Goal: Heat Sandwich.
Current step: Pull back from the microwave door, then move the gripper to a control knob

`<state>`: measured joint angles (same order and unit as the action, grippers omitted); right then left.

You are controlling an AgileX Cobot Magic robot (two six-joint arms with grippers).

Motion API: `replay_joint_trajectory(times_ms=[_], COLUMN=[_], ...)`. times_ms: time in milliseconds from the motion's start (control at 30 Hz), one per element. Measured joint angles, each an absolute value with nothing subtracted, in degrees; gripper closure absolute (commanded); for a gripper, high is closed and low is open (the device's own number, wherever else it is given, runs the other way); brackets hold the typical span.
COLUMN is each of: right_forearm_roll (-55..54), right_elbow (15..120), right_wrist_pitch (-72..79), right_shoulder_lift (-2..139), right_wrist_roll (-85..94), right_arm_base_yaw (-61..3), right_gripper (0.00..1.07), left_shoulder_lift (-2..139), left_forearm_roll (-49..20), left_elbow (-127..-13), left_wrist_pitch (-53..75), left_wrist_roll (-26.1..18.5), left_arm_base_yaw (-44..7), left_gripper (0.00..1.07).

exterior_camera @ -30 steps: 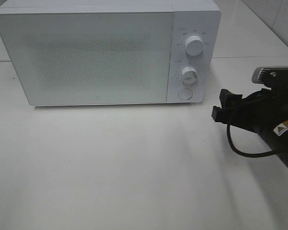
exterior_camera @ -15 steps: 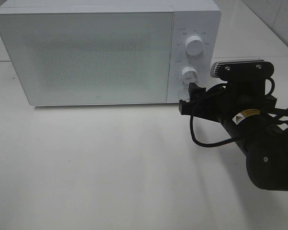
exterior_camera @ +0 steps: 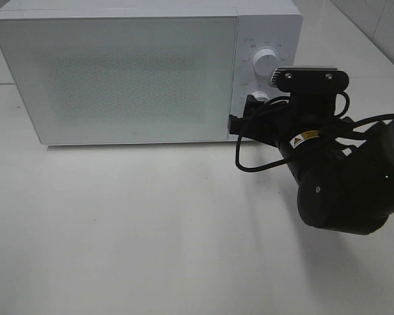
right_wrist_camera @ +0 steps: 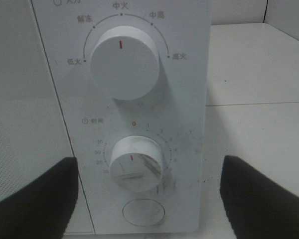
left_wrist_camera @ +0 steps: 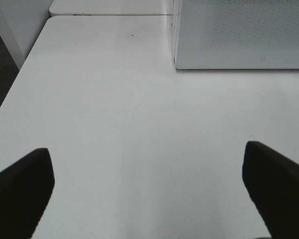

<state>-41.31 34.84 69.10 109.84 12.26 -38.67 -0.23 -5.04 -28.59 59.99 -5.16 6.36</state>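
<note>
sandwich: not in view from any camera; cannot tell where it is
microwave (exterior_camera: 131,72): white, toward the far edge of the counter (exterior_camera: 151,230), door shut
upper dial (right_wrist_camera: 123,62): red mark pointing straight up
lower dial (right_wrist_camera: 137,164): just under it, above a round button (right_wrist_camera: 143,211)
right hand (exterior_camera: 243,113): close in front of the control panel, fingers spread to either side of the lower dial and button, gripping nothing; contact cannot be told
left hand (left_wrist_camera: 149,194): fingers spread wide, empty, above bare counter, well short of the microwave's front corner
</note>
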Motion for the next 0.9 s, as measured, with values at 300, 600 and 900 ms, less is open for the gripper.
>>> replay_joint_trajectory(times_ms=[300, 600, 900], right_forearm_roll=[-41.25, -40.68, -39.36], right_elbow=[39.36, 43.03, 44.92], right_wrist_pitch=[69.1, 69.1, 69.1], right_shoulder_lift=[114.13, 117.91, 118.77], right_wrist_roll=[12.26, 12.26, 12.26], right_arm_base_yaw=[-38.62, -37.87, -36.61], right_gripper=[0.31, 0.31, 0.33], left_shoulder_lift=[-0.23, -0.23, -0.23], left_forearm_roll=[-5.04, -5.04, -5.04], left_elbow=[-28.59, -28.59, -28.59], left_wrist_pitch=[59.87, 59.87, 59.87], left_wrist_roll=[-5.21, -5.21, -5.21], left_arm_base_yaw=[6.36, 6.36, 6.36], left_gripper=[0.09, 0.09, 0.09])
